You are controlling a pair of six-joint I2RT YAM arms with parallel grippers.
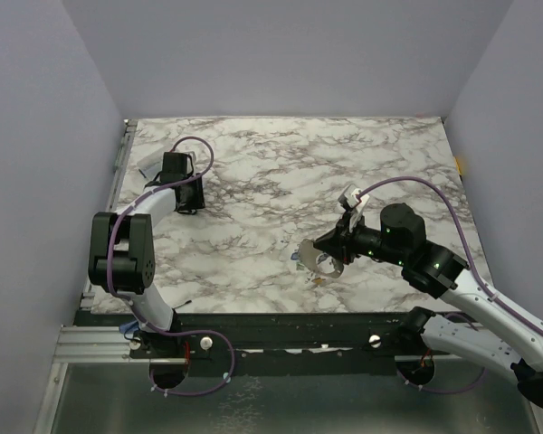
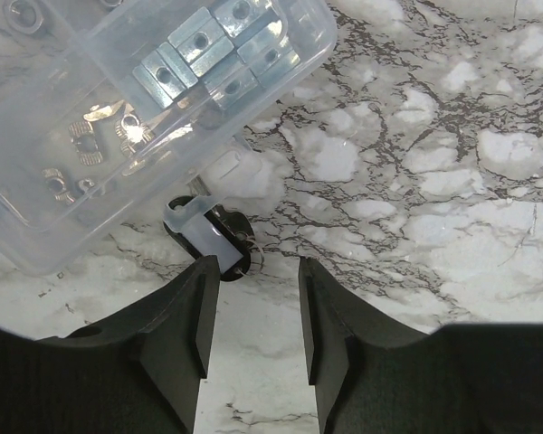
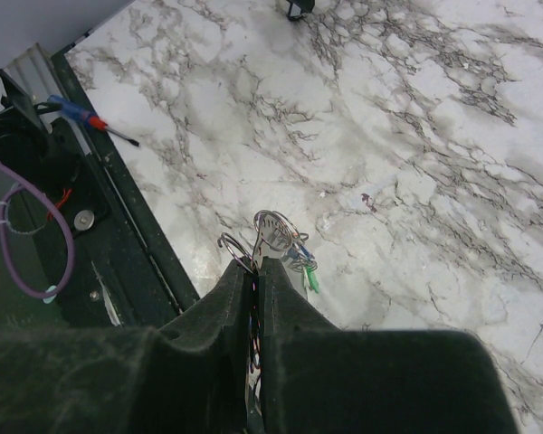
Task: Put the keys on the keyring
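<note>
A white marbled surface [image 1: 281, 172] spans the scene. In the left wrist view, a clear plastic box [image 2: 118, 108] of metal nuts [image 2: 208, 54] fills the upper left. Below it, the left hand [image 2: 253, 312] stands partly open and empty. At bottom centre of the right wrist view, the right hand [image 3: 256, 264] is pinched shut on a keyring [image 3: 271, 231], with the keys [image 3: 300, 260] bunched just right of its fingertips.

Keyring [image 3: 271, 231]: thin silver wire loops, pinched at the tips of the right gripper [image 3: 256, 264], jutting forward.
Keys [image 3: 306, 271]: tiny, one green-headed, one blue-headed, bunched against the keyring's right side.
</note>
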